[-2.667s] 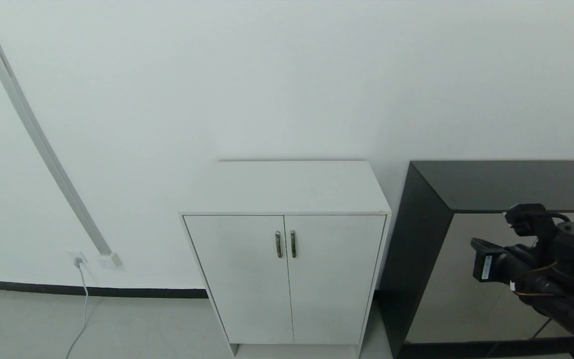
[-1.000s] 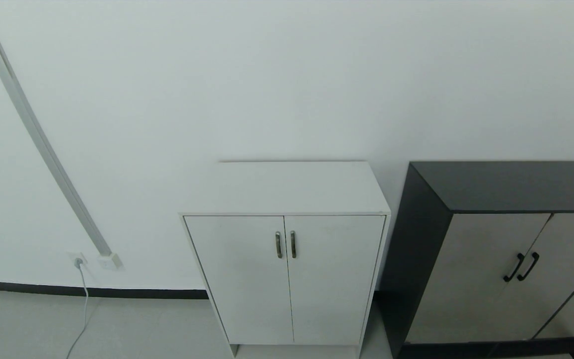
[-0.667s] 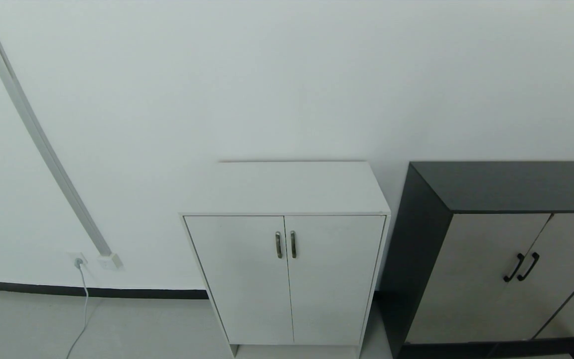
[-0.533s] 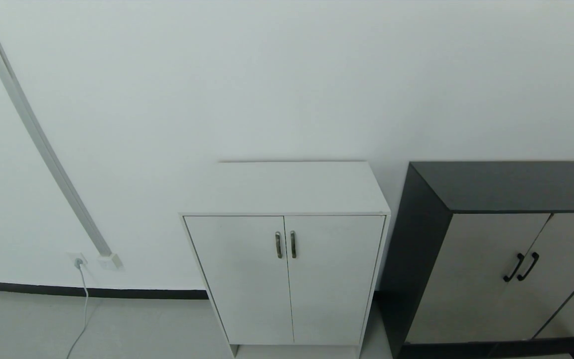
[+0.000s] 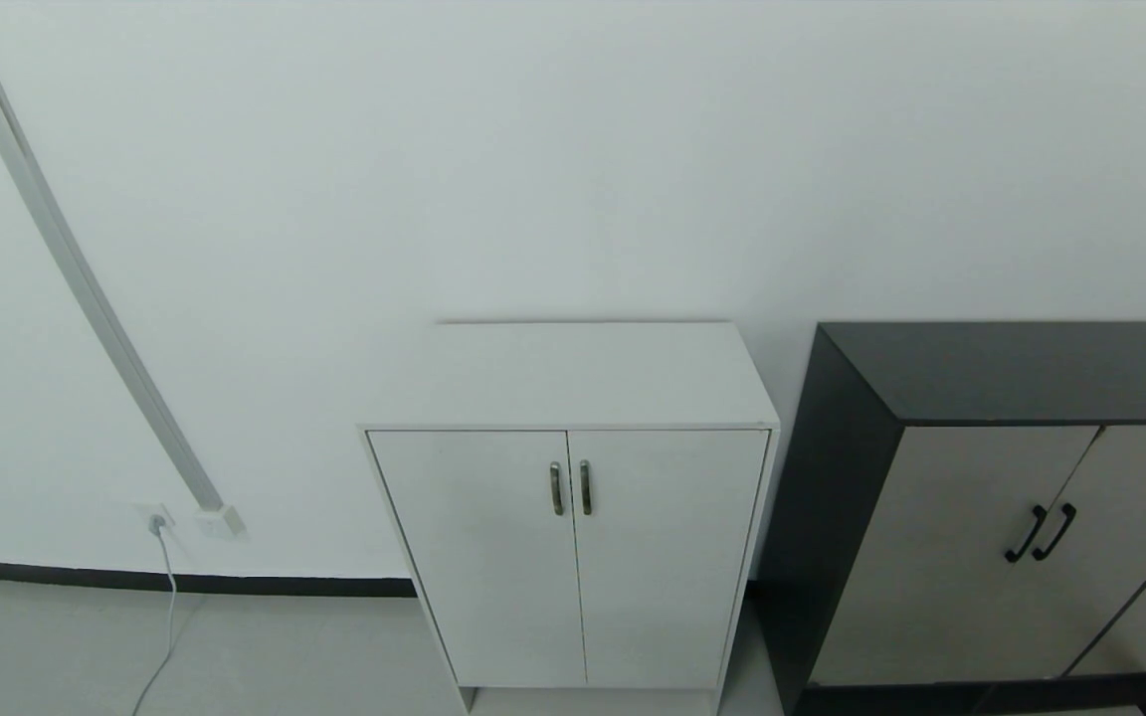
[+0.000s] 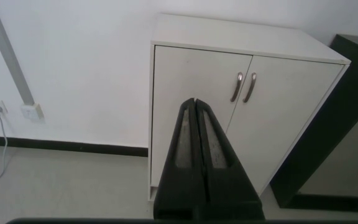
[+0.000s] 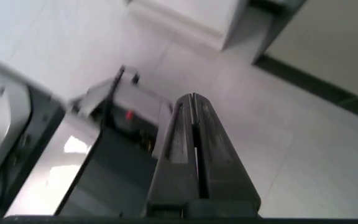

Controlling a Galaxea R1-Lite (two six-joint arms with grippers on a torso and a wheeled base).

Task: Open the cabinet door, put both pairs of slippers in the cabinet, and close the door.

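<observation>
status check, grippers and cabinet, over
Left gripper shut, empty, aimed at the white cabinet. Right gripper shut, empty, over the floor. Both cabinet doors closed, handles untouched. Black cabinet close beside it on the right.

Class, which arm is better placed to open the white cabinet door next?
Probably left: the left gripper faces the closed doors and handles of the white cabinet, while the right gripper points at the floor.

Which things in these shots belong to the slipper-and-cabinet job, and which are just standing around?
Job: white cabinet, doors shut; its two handles; left gripper, shut; right gripper, shut.
Just around: black cabinet; wall socket; cable; wall duct.
</observation>
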